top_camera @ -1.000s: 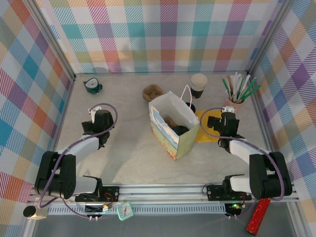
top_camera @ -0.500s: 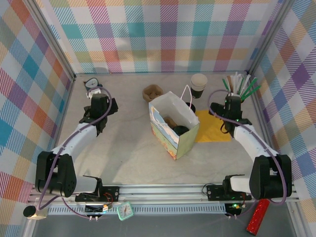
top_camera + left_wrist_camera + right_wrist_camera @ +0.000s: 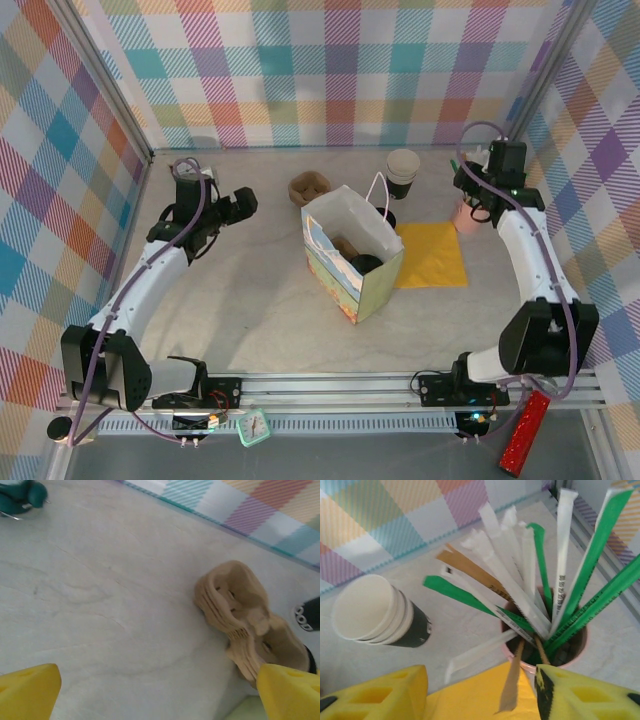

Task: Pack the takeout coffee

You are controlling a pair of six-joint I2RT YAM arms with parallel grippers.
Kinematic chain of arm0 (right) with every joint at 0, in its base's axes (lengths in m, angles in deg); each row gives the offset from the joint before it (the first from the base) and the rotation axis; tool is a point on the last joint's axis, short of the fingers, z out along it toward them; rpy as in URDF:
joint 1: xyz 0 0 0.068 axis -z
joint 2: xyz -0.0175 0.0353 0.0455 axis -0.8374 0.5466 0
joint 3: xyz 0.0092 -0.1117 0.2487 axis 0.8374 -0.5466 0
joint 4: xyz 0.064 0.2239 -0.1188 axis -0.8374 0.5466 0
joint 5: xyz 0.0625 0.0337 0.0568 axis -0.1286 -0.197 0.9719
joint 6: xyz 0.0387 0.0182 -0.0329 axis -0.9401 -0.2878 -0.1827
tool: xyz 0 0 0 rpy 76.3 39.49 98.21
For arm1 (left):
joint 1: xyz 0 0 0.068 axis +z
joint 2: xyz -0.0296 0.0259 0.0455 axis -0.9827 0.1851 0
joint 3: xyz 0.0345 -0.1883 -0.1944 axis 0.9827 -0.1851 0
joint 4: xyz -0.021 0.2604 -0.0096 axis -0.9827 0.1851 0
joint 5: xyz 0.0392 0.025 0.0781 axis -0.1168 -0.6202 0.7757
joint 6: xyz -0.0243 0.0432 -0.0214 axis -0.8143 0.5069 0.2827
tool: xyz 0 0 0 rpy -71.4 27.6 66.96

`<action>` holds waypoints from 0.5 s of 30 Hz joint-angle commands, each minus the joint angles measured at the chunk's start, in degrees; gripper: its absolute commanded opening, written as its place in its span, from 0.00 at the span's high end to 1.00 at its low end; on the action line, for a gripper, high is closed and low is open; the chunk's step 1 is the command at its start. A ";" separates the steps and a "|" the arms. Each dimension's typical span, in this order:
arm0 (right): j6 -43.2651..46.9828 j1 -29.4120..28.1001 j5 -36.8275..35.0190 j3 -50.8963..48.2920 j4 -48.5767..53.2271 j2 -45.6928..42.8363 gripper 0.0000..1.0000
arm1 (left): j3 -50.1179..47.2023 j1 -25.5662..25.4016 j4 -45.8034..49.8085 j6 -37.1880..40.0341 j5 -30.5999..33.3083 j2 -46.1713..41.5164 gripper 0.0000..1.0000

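Note:
A round black lid [image 3: 366, 263], which looks like the takeout coffee, shows inside the open paper bag [image 3: 335, 277] at mid table. My left gripper [image 3: 243, 203] is open and empty, high over the table left of the brown pulp carrier [image 3: 309, 187]. In the left wrist view its yellow fingertips [image 3: 30, 690] frame bare table, with the carrier [image 3: 245, 617] ahead on the right. My right gripper [image 3: 474, 197] hangs open over the pink cup of wrapped straws [image 3: 467, 218]. In the right wrist view one brown stick [image 3: 512, 680] dangles loose between the parted fingers [image 3: 385, 695].
A stack of lidless black cups [image 3: 403, 170] [image 3: 375, 612] stands behind the bag. A yellow napkin [image 3: 432, 255] lies right of the bag. A teal clock [image 3: 20, 495] sits at the back left. Plaid walls close in on three sides.
Both arms have reached toward the back. The left gripper swung right toward the pulp carrier. The right gripper moved from the napkin to the straw cup and its jaws have narrowed.

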 commanded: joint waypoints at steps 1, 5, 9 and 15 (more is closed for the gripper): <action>0.80 1.21 2.27 1.98 6.64 2.02 0.44 | 1.88 -0.92 2.61 -1.25 -2.70 -2.26 0.00; 1.38 1.38 3.34 1.23 7.33 2.15 0.45 | 1.60 -1.28 3.05 -1.26 -2.04 -2.93 0.00; 2.24 1.32 4.61 0.76 7.68 1.96 0.48 | 1.09 -1.37 3.43 -1.51 -2.08 -2.94 0.00; 4.35 1.32 1.75 1.28 7.28 2.93 0.52 | 0.64 -1.47 3.58 -1.81 -2.00 -3.40 0.00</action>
